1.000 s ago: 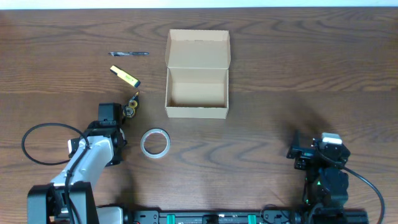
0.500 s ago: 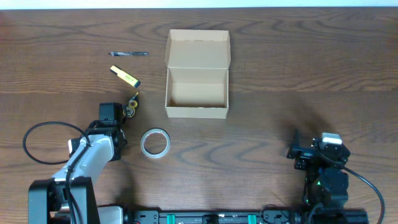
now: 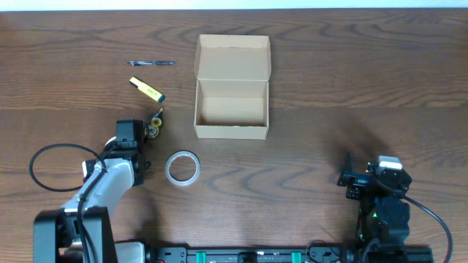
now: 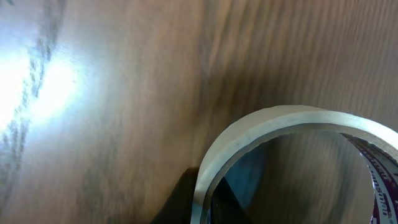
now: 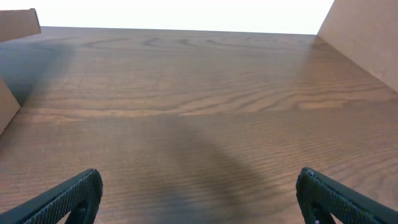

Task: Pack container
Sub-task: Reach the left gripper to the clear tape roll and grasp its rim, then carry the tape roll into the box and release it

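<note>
The container [image 3: 231, 131] is a tan cardboard box at the table's middle back. It stands open, with its flap lid [image 3: 232, 57] laid back. A clear tape roll [image 3: 182, 168] lies flat in front of it to the left. My left gripper [image 3: 155, 167] reaches a second roll farther left. In the left wrist view the roll's wall [image 4: 249, 134] runs down between my dark fingers, and the left gripper [image 4: 202, 202] is shut on it. My right gripper [image 5: 199, 193] stands wide open over bare wood at the front right [image 3: 351, 177], with nothing between its fingers.
A black pen [image 3: 151, 63] and a yellow marker [image 3: 146, 89] lie left of the box. A small dark and gold object [image 3: 154, 126] sits below them, next to my left wrist. A black cable [image 3: 44, 172] loops at the front left.
My left gripper has closed onto the second tape roll's wall. The other roll, the box and the right arm have not moved.
</note>
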You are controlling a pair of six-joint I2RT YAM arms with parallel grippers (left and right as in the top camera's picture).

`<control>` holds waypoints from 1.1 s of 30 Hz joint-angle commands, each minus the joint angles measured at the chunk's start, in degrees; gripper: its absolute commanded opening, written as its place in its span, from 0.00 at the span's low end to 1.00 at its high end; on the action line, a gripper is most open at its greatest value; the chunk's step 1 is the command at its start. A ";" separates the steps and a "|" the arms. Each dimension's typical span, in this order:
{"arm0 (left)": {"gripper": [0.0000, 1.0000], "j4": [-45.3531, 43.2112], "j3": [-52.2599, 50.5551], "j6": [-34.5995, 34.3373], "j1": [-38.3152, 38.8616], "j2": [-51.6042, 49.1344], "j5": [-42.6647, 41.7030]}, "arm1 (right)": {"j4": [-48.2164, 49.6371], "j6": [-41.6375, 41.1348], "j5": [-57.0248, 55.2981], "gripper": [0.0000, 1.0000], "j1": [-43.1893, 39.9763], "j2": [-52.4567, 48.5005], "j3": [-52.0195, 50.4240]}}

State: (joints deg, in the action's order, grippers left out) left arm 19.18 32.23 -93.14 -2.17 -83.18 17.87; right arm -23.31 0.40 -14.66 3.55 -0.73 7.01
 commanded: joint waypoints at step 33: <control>0.06 16.57 46.18 48.02 24.74 -11.23 -13.77 | -0.04 -1.03 -0.31 0.99 -0.35 0.35 -0.17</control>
State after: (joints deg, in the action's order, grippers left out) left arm 35.75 75.88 -47.66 21.32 -92.86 6.85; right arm -23.31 0.40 -14.83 3.55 -0.71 7.01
